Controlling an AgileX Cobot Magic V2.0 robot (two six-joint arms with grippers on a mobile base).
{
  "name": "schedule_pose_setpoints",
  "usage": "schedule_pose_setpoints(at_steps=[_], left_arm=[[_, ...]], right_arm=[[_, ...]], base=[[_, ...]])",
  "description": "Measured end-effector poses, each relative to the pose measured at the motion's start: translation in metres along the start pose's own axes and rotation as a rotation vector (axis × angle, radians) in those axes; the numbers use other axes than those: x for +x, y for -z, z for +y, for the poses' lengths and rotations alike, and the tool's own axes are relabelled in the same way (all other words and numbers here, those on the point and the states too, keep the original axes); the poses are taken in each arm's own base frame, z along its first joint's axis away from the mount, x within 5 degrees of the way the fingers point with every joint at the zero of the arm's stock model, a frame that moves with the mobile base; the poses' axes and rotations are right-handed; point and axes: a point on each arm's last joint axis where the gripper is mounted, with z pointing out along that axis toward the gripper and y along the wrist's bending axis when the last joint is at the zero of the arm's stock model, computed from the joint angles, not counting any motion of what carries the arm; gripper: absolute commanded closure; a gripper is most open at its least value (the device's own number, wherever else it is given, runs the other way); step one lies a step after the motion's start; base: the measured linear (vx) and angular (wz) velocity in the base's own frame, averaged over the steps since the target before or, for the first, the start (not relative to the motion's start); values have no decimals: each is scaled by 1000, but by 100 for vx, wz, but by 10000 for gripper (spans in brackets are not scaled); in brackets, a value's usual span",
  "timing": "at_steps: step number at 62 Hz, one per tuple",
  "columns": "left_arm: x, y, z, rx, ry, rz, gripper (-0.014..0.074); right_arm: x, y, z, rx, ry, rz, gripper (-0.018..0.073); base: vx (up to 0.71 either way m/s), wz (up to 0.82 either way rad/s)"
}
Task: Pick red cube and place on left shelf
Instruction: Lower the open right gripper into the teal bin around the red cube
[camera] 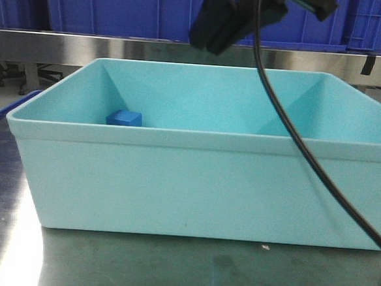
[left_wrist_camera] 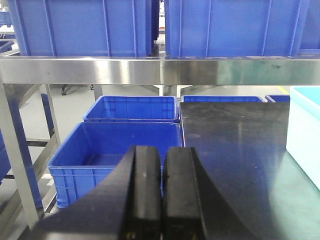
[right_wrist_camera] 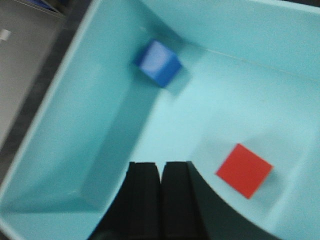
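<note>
Steel bench (camera: 169, 266) carries teal tub (camera: 194, 189). Red cube (right_wrist_camera: 244, 170) lies on tub floor, ungrasped, near right gripper (right_wrist_camera: 161, 172); jaws pressed together, empty. Left gripper (left_wrist_camera: 162, 165) likewise, facing left shelf (left_wrist_camera: 150, 70). Pick and place both undone.

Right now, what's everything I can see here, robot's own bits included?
table: one, dark steel, foreground.
tub: one, pale teal, on the table.
red cube: one, red, on the tub floor.
blue cube: one, blue, near a tub corner.
shelf: one, brushed steel, behind the table.
crates: several, dark blue, on and below the shelf.
cable: one, black, hanging across the tub.
left claw: one, black, shut, facing the shelf.
right claw: one, black, shut, over the tub floor.
</note>
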Motion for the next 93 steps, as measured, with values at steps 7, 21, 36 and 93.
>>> schedule_pose_setpoints(at_steps=[7, 21, 36, 93], left_arm=[[0, 0, 0, 0, 0, 0, 506], [0, 0, 0, 0, 0, 0, 506], [0, 0, 0, 0, 0, 0, 506], [0, 0, 0, 0, 0, 0, 506]], right_arm=[[-9, -8, -6, 94, 6, 51, 500], [-16, -5, -7, 151, 26, 73, 363], [-13, -4, -8, 160, 19, 103, 76], [4, -90, -34, 280, -229, 269, -51]], base=[[0, 0], [0, 0], [0, 0], [0, 0]])
